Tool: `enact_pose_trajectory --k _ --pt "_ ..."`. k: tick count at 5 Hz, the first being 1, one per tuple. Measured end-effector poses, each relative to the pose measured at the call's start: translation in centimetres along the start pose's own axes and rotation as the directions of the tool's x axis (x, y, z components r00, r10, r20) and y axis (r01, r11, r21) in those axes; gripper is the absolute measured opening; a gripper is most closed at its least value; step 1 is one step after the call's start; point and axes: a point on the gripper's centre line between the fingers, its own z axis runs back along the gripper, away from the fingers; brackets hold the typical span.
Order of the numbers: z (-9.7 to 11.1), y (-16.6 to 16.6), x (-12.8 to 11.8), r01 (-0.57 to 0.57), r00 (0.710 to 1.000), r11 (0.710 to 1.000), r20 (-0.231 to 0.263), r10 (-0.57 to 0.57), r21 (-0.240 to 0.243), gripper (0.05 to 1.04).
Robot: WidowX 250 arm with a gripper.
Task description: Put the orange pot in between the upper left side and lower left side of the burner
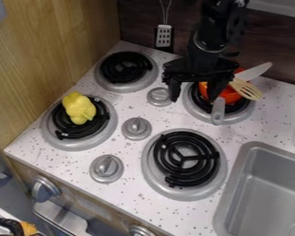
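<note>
– With twelve at the dark back wall, where is the orange pot [227, 95]?

– Seated at two o'clock, on the black-coiled burner with a metal drip pan [199, 113], its grey handle [217, 111] pointing toward six. The route's two ends, the coil burner at eleven [126, 85] and the one at nine [109, 126], lie well apart from the pot, across the white speckled desk [270, 120].

– And the robot?

– A black arm [206, 44] reaches in from between twelve and one, its black two-finger gripper [193, 98] low at one o'clock. The jaws stand spread and released, one overlapping the pot from here. Whether it touches, I cannot tell.

– Also pictured?

– A bulbous yellow object [79, 109] rests on the nine o'clock coils. A pale wooden slotted utensil [245, 89] and a silver blade [255, 72] show beside the pot, on its three o'clock side.

– Elsewhere on the scene?

– A fourth coil burner [224, 172] at five, a grey metal sink [244, 156] at four, and a grey slotted turner [164, 36] against the wall at twelve.
</note>
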Motion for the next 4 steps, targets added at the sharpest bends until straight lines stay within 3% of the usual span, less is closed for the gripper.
enact_pose_trajectory --k 1,3,4 --pt "-0.8 -1.1 0.9 -0.017 1.0 0.999 0.012 0.017 -0.028 0.999" --pt "-3.1 -2.9 5.1 -0.026 0.998 0.993 0.06 0.033 -0.114 0.999" --pt "-4.2 -2.7 6.1 -0.025 0.998 0.991 0.052 0.032 -0.132 0.999"
